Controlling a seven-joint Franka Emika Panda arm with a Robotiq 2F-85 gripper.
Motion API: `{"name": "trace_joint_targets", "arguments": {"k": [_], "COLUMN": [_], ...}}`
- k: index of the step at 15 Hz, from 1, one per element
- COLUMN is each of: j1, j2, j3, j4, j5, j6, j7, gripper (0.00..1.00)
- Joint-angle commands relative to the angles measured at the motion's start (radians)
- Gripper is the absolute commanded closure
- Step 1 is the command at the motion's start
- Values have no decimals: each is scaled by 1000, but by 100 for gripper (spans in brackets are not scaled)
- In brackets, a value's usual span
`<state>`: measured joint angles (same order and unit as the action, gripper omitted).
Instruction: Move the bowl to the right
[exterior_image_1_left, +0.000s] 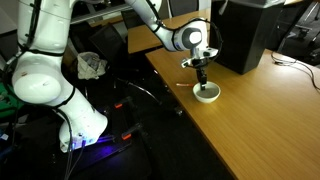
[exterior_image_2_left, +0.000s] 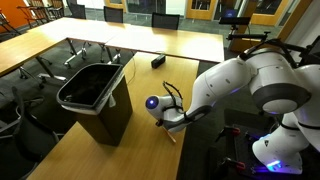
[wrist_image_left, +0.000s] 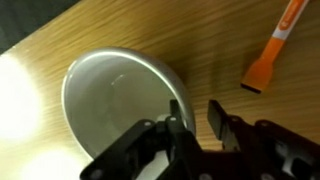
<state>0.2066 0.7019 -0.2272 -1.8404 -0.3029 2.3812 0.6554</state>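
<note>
A white bowl (wrist_image_left: 115, 95) stands on the wooden table; it also shows in an exterior view (exterior_image_1_left: 208, 95). My gripper (wrist_image_left: 195, 110) is down at the bowl's right rim, with one finger inside the bowl and the other outside it. A gap of bare wood shows between the outer finger and the rim, so the jaws are open. In an exterior view the gripper (exterior_image_1_left: 202, 80) hangs straight down onto the bowl. In the exterior view from behind the arm, the gripper (exterior_image_2_left: 165, 118) hides the bowl.
An orange-handled tool (wrist_image_left: 275, 50) lies on the table just beside the bowl. A large black box (exterior_image_1_left: 245, 40) stands behind the bowl. A black bin (exterior_image_2_left: 95, 95) stands on the table. The table edge (exterior_image_1_left: 185, 115) runs close to the bowl.
</note>
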Motion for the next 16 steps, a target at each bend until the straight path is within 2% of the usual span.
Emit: {"name": "trace_joint_targets", "arguments": {"k": [1, 2, 3, 7, 12, 16], "j1": [40, 46, 48, 38, -83, -162], "j2": [-34, -42, -50, -78, -124, -109], "j3": [-45, -57, -66, -108, -93, -78], "j4": [-35, -42, -49, -81, -143, -165], "j5": [-37, -47, -50, -71, 28, 134], "j6": [11, 10, 6, 13, 121, 187], "j7": [46, 54, 58, 93, 56, 11], "gripper": [93, 99, 100, 97, 97, 97]}}
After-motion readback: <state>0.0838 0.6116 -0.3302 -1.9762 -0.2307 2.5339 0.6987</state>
